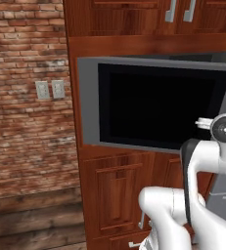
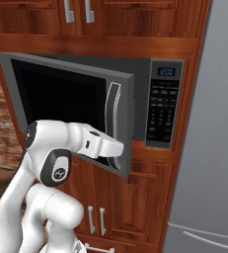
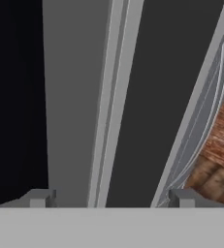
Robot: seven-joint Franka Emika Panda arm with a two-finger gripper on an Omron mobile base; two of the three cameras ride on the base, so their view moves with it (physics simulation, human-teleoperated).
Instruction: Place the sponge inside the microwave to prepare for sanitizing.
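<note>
A home kitchen. A microwave (image 2: 135,106) sits built into reddish wood cabinetry, its black glass door (image 1: 158,105) swung partly open and its keypad panel (image 2: 164,106) at 3 o'clock of the door. Panelled cabinet doors with metal handles (image 2: 88,11) stand at 12 and 6 o'clock. A grey refrigerator (image 2: 209,148) rises at 3 o'clock. At 9 o'clock, a brick wall (image 1: 21,97) carries outlet plates (image 1: 51,90).

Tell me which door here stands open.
The microwave door, black glass in a grey frame, swung out leftward; the wooden cabinet doors above and below stay shut.
</note>
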